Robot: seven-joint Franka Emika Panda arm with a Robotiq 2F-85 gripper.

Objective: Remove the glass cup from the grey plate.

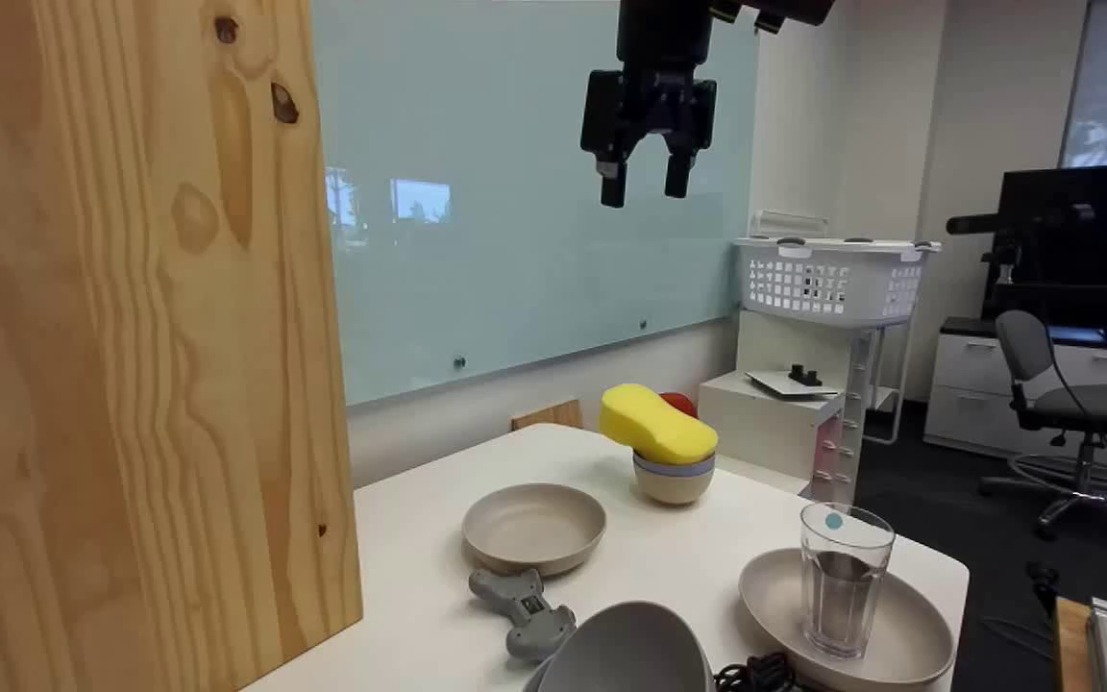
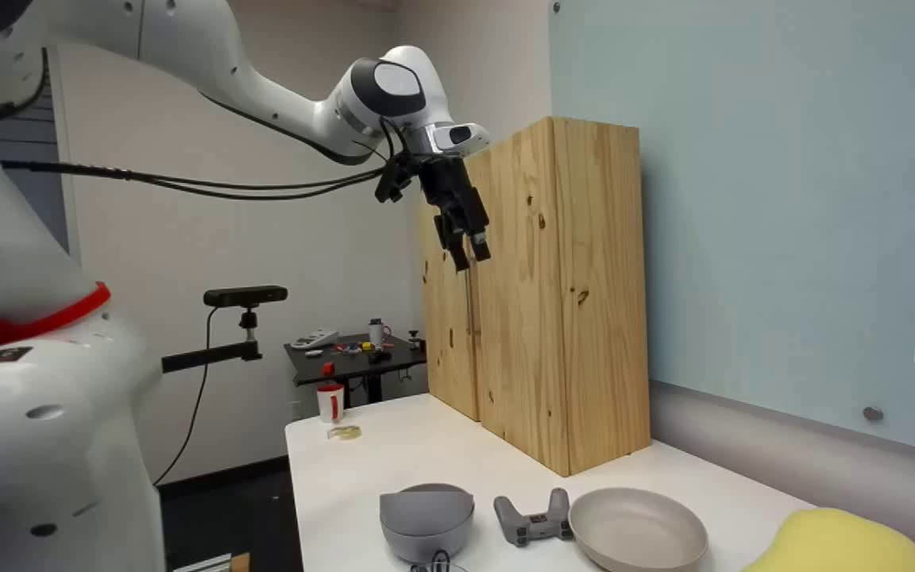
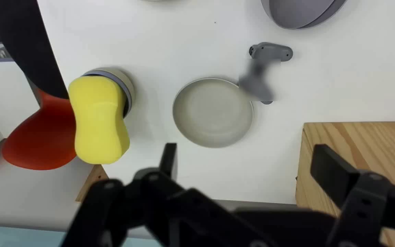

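The glass cup is a clear tumbler standing upright in the grey plate, at the table's near right corner in an exterior view. The plate is a wide grey-beige dish with a raised rim. The cup and plate are out of clear sight in the wrist view. My gripper is high above the table, well apart from the cup and plate; it also shows in an exterior view in front of the wooden boxes. In the wrist view the gripper is open, with nothing between its fingers.
Another grey-beige dish lies mid-table beside a grey game controller. A dark grey bowl and black cable are near the plate. A yellow sponge sits on stacked bowls. A tall wooden box stands against the glass board.
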